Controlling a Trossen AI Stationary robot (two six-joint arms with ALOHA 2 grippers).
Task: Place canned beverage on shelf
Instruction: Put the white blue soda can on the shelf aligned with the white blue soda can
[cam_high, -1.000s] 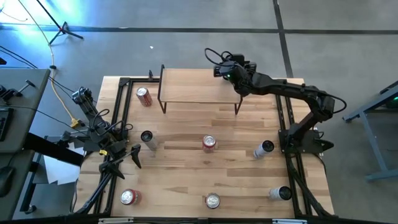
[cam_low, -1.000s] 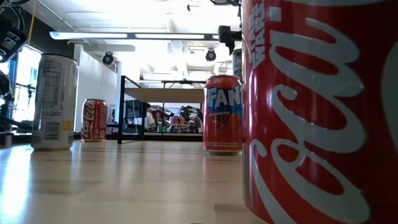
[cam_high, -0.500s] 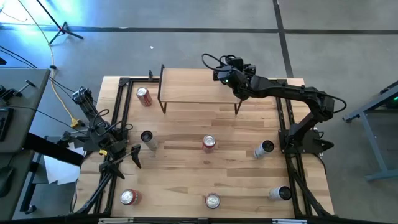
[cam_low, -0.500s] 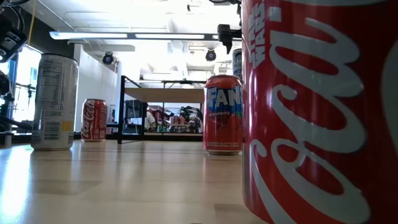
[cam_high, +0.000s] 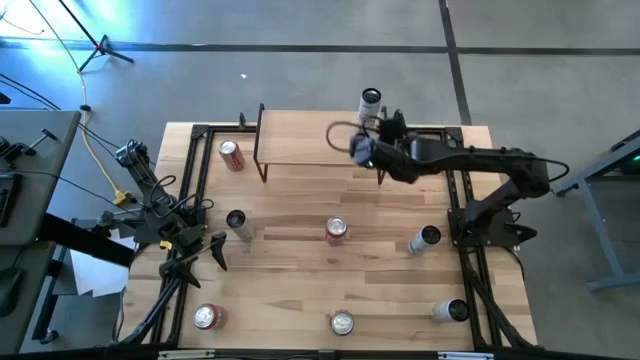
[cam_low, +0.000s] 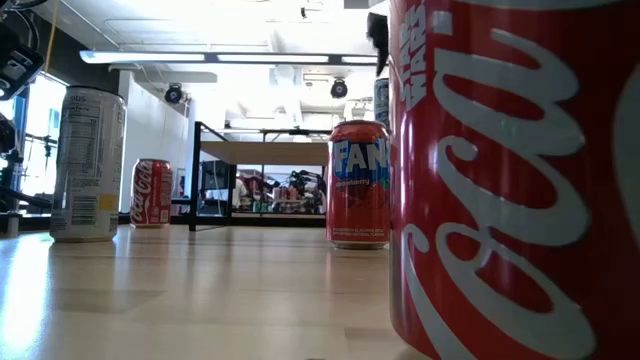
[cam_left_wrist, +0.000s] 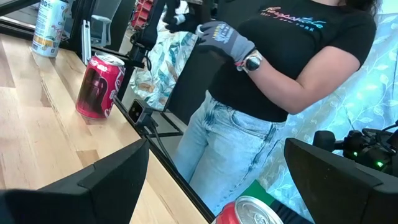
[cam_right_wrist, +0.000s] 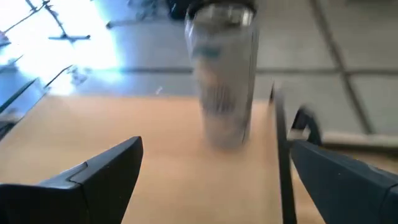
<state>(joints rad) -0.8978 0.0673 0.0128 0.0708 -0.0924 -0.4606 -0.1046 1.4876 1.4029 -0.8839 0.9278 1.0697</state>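
A silver can (cam_high: 371, 100) stands upright on its base at the far right corner of the shelf (cam_high: 310, 138), a light wood plank on thin black legs at the table's far side. My right gripper (cam_high: 375, 125) hangs open just short of that can on its near side. In the right wrist view the can (cam_right_wrist: 224, 74) stands on the plank ahead of the gripper (cam_right_wrist: 216, 155), clear of both fingers. At the table's left edge my left gripper (cam_high: 215, 250) waits open, holding nothing.
Several more cans stand on the table: a red one (cam_high: 231, 154) left of the shelf, a dark-topped one (cam_high: 236, 220), a red one (cam_high: 336, 230) mid-table, silver ones (cam_high: 425, 238) (cam_high: 450, 311) at right. A person (cam_left_wrist: 280, 74) stands beyond the table's near edge.
My right gripper has let go of the silver can and drawn back toward the table's near edge. The can, earlier hidden under the gripper, now stands free on the shelf's far right corner.
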